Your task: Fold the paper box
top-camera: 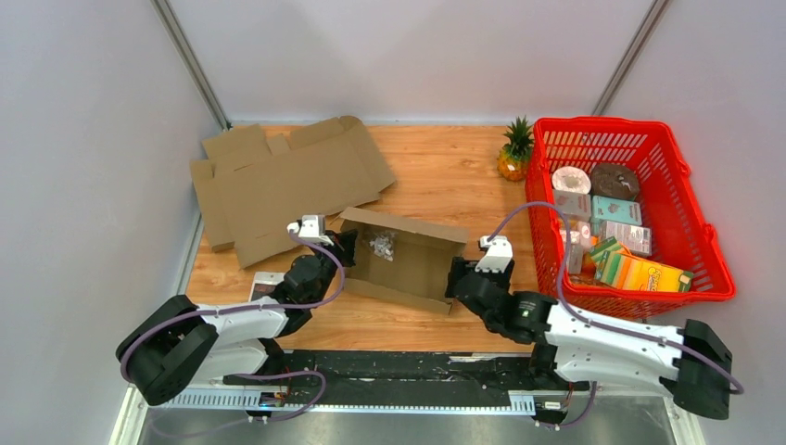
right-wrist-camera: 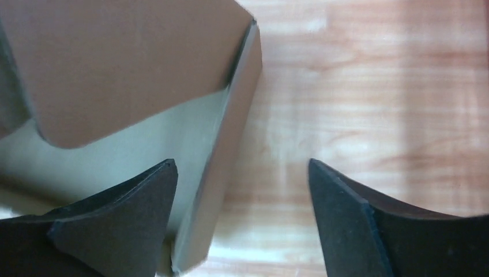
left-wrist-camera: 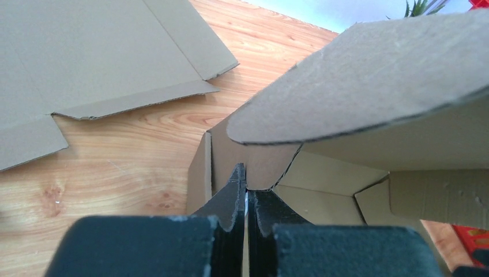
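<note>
Cardboard: one half-built paper box (top-camera: 417,267), one flat sheet (top-camera: 278,181). Left jaws, closed tight, touch its left end; right jaws gape astride its right wall, gripping nothing.

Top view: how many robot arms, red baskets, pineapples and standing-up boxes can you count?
Robot arms: 2, left arm and right arm
Red basket: 1
Pineapple: 1
Paper box: 1
Total: 5

Plain pale walls (top-camera: 408,56) are enclosing the wooden table (top-camera: 445,162) on left, far and right; even light is falling throughout.
</note>
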{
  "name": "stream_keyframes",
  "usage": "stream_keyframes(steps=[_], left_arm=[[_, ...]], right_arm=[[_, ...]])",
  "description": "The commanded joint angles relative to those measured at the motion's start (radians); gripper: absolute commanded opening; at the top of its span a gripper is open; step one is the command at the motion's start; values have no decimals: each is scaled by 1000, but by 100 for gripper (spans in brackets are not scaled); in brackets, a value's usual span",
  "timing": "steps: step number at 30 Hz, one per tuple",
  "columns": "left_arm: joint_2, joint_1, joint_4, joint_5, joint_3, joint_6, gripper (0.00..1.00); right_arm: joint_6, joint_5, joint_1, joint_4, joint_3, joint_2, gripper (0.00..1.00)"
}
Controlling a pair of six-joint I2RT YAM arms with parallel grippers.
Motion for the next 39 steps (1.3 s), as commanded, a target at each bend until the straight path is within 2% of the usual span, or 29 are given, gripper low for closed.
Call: stream_keyframes(steps=[1, 2, 6, 7, 9, 10, 16, 20, 26, 29, 31, 32, 33, 35, 37, 38, 39], left_arm=[[1, -22, -44, -2, -34, -26, 0], [2, -24, -38, -5, -34, -24, 0], [10, -34, -26, -15, -34, -14, 0], [10, -39, -24, -16, -35, -12, 0], [8, -44, -23, -18, -37, -8, 0], [7, -45, -21, -19, -40, -6, 0], [-13, -47, -8, -35, -60, -9, 0], [-13, -47, -4, -36, -63, -12, 0], [-9, -47, 5, -33, -64, -14, 0], [-27, -47, 3, -39, -72, -30, 1], [-59, -47, -58, -39, -89, -78, 6], [-118, -47, -113, -32, -90, -148, 10], [-154, -47, -262, -21, -81, -184, 18], [-282, -47, -393, 48, -78, -263, 21], [-387, -47, -576, 100, -92, -312, 32], [-501, -47, -651, 112, -92, -325, 35], [-563, -47, -813, 114, -87, -337, 39]], right_arm=[[118, -295, 6, -382, 73, -117, 88], [119, -343, 6, -404, 85, -144, 93], [73, -539, 9, -461, 157, -317, 95], [18, -591, 9, -459, 182, -341, 95], [-32, -584, 9, -493, 291, -370, 96], [-109, -545, 8, -511, 326, -376, 98], [-385, -429, 8, -485, 585, -173, 100], [-580, -497, 9, -409, 671, -56, 100], [-685, -574, 8, -304, 675, 76, 99], [-656, -607, 8, -271, 656, 105, 90], [-633, -603, 8, -249, 633, 104, 83], [-625, -606, 8, -238, 598, 101, 82], [-620, -613, 9, -214, 584, 90, 80], [-614, -621, 8, -188, 540, 79, 79], [-607, -632, 8, -166, 517, 76, 79], [-605, -638, 9, -163, 498, 79, 78], [-600, -655, 8, -152, 491, 82, 78]])
